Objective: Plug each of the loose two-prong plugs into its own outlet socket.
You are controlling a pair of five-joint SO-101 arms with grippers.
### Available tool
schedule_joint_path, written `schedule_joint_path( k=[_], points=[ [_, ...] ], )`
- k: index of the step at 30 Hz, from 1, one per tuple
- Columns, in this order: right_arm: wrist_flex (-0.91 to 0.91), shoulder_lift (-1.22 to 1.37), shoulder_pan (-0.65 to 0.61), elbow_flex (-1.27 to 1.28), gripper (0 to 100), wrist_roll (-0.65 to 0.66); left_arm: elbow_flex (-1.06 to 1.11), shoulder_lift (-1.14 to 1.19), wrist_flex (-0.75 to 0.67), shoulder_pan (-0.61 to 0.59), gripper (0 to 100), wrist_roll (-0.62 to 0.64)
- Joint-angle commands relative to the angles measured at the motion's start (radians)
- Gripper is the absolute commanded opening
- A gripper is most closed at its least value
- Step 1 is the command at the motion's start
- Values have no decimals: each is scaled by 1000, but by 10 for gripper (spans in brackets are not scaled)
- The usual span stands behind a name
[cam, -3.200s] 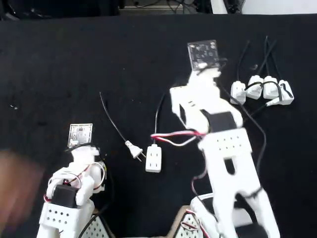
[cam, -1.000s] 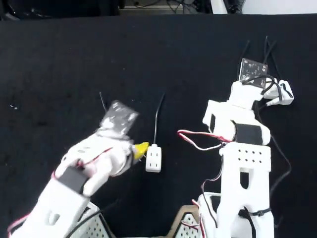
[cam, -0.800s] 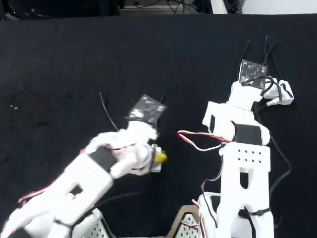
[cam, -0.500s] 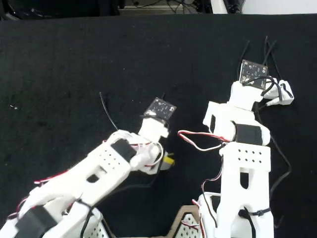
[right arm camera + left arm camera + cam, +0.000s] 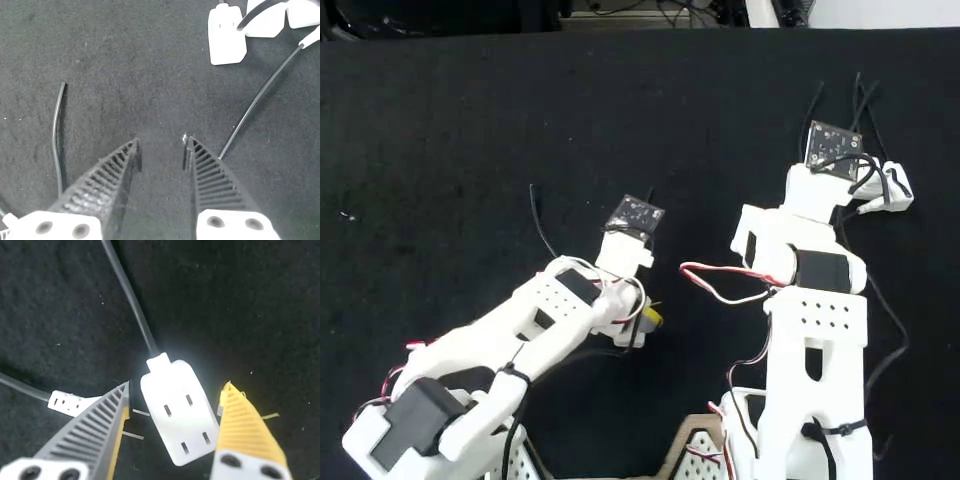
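Farthest left, plug (image 5: pixel 65 402): white, two-prong, lying loose and flat on the black table (image 5: pixel 260 300). Its prongs point toward the outlet socket and stop short of it, and its body is partly hidden under the grey finger.
left gripper (image 5: pixel 176 385): spread wide and holding nothing. The grey finger (image 5: pixel 95 435) stands on one side of the outlet socket and the yellow finger (image 5: pixel 245 435) on the other, so the gripper straddles it. I cannot tell whether either finger touches it. In the high view this gripper sits low near the table's middle.
outlet socket (image 5: pixel 180 415): white, flat on the table between the two fingers. Two pairs of slots face up, both empty, and its black cord (image 5: pixel 130 300) leads away from the gripper.
thin cable (image 5: pixel 57 135): black, with a loose end, lying on the table beside the right gripper.
right gripper (image 5: pixel 161 141): partly spread with a clear gap between the tips, pinching nothing, over bare table.
outlet blocks (image 5: pixel 227 35): a white cluster with black leads, beyond the right gripper and apart from it.
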Motion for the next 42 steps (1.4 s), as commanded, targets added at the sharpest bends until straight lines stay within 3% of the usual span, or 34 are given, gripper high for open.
schedule_joint_path(
  k=[1, 5, 7, 14, 20, 24, 29, 37, 42],
  points=[
    [-20, -36, 11, -2, 148, -8, -65, -11, -8, -12, 213, 3],
    [-17, -36, 11, -2, 148, -8, -99, -15, 0, -12, 21, -3],
    [-15, -36, 11, -2, 148, -8, -124, -17, 29, -19, 54, 6],
    [-15, -36, 11, -2, 148, -8, -268, -224, 236, -48, 30, 8],
    [-15, -36, 11, -2, 148, -8, -124, -551, 259, -328, 33, 212],
    [-15, -36, 11, -2, 148, -8, 84, -660, 221, -515, 36, 232],
    [-15, -36, 8, -2, 148, -8, 165, -601, 147, -653, 187, 187],
    [-14, -36, 9, -1, 148, -8, 134, -430, 150, -690, 217, 170],
    [-20, -36, 6, 8, 148, -8, 130, -387, 149, -777, 214, -75]
  ],
)
